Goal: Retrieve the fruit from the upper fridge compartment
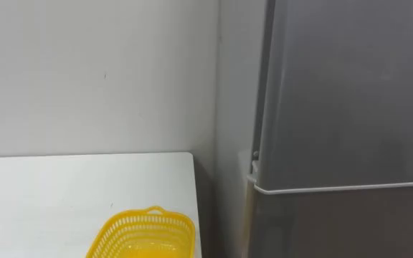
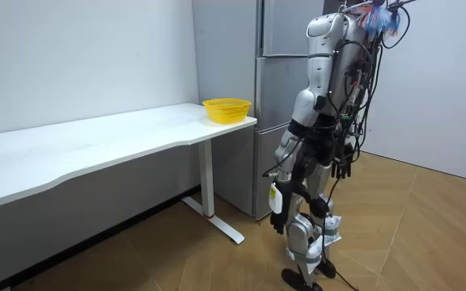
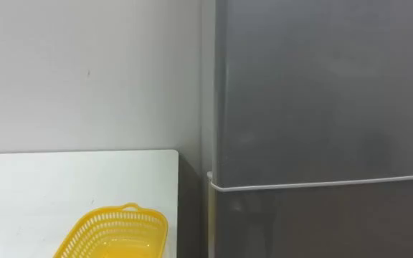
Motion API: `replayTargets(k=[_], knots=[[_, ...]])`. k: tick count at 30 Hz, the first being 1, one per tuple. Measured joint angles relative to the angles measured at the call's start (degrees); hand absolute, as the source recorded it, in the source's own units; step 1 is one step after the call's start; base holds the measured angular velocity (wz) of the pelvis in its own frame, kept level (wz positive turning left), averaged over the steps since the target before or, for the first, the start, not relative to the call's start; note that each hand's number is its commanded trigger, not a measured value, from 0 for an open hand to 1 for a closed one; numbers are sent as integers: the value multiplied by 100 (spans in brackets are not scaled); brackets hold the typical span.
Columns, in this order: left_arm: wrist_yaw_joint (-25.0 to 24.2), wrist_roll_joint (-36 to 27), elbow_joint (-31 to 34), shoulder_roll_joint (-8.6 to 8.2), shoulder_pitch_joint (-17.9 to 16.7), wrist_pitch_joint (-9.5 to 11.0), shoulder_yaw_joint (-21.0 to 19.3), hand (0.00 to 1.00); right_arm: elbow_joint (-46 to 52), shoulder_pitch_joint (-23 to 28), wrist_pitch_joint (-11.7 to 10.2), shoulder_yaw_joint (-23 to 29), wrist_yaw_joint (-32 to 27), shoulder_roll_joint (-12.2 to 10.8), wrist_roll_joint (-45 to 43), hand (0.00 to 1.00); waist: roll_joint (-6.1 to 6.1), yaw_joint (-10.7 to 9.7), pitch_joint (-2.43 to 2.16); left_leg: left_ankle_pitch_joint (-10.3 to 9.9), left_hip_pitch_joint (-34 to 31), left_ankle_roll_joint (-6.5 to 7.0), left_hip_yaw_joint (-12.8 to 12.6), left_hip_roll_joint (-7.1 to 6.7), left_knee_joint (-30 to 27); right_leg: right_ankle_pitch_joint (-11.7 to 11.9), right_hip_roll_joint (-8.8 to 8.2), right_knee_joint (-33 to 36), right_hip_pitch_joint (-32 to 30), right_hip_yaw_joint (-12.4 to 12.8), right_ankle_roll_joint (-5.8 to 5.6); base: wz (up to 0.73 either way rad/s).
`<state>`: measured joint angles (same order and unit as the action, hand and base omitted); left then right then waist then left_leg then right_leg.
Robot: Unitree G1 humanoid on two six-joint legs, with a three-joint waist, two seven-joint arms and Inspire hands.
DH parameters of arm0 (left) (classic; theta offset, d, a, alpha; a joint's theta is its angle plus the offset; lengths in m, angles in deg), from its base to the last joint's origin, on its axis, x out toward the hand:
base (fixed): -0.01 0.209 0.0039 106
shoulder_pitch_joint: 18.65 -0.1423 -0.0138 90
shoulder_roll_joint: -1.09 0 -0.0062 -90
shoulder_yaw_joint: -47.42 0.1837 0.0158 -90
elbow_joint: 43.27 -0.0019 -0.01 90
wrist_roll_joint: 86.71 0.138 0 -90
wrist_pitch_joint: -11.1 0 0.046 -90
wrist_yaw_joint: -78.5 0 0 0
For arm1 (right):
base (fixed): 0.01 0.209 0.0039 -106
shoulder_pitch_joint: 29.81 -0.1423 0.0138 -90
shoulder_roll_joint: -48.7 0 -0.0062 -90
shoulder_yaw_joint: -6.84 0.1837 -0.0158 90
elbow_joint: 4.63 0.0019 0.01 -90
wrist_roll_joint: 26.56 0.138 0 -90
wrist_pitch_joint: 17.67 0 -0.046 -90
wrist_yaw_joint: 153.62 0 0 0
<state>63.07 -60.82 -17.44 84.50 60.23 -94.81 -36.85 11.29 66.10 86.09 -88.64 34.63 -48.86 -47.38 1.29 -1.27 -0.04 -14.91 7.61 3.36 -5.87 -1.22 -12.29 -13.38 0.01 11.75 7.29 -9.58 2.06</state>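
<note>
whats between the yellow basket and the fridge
From the yellow basket, bare white table to its edge, then a narrow open gap before the fridge; both eye views show it.

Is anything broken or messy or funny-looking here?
No, nothing looks wrong. The yellow basket sits upright on the white table near its corner. All three doors of the grey fridge beside the table are shut, and nothing is spilled.

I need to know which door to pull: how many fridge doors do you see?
3. The upper door is on top; the middle door sits directly below it, beside the white table. All look closed; the third is lower down.
</note>
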Motion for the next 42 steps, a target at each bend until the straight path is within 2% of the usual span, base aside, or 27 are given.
replayTargets(k=[6, 12, 18, 25, 31, 37, 39, 42], knots=[[44, 6, 0, 1, 20, 17, -10, 0, 1, -2, -15, 9, -2, 0, -16, 0, 16, -4, 8, -1, 9, 0, 0, -1, 54, 0, 2, -11, 0, 3, -1, 0], [362, 7, 0, 4, 38, 19, -21, 0, -4, -2, -13, 17, -21, 0, -21, 0, 39, -2, 20, -1, 24, 0, -8, -2, 56, -3, 3, -11, -16, 16, -3, 0], [483, 8, 20, 11, 34, 134, -122, 0, 23, -6, -80, 53, -118, 0, -18, 0, 70, 6, 41, -1, 77, 0, -24, -4, 104, -9, 11, -14, 5, 56, -6, -1], [625, 7, 17, 10, 36, 222, -122, 0, 19, 5, -175, 53, -120, -1, -17, 0, 70, -1, 40, -1, 93, 0, -25, -6, 108, -9, 19, -9, 15, 83, -7, 0], [903, -64, -51, -13, 28, 220, -137, 0, 21, 125, -168, 52, -121, -17, 63, 0, 14, -3, 10, -1, 92, 0, -21, -7, 106, -9, 20, 2, 30, 89, -7, 0], [1292, -907, -108, -92, 11, 221, -442, 0, -4, 188, -165, 62, -136, -21, 76, 0, -86, -18, 12, -3, 93, 1, -20, -6, 101, -12, 20, -8, 31, 88, -8, 0], [1438, -1181, -107, -166, -11, 223, -773, 0, -9, 188, -164, 129, -143, -20, 77, 0, -100, -7, 9, -3, 94, 1, -18, -6, 99, -11, 18, -3, 26, 83, -7, 0], [1627, -1652, -84, -190, -63, 234, -1109, 0, -9, 184, -162, 260, -179, -17, 142, 0, -94, 3, 6, -2, 97, 1, -8, -6, 90, -11, 16, 5, 24, 68, -7, 0]])
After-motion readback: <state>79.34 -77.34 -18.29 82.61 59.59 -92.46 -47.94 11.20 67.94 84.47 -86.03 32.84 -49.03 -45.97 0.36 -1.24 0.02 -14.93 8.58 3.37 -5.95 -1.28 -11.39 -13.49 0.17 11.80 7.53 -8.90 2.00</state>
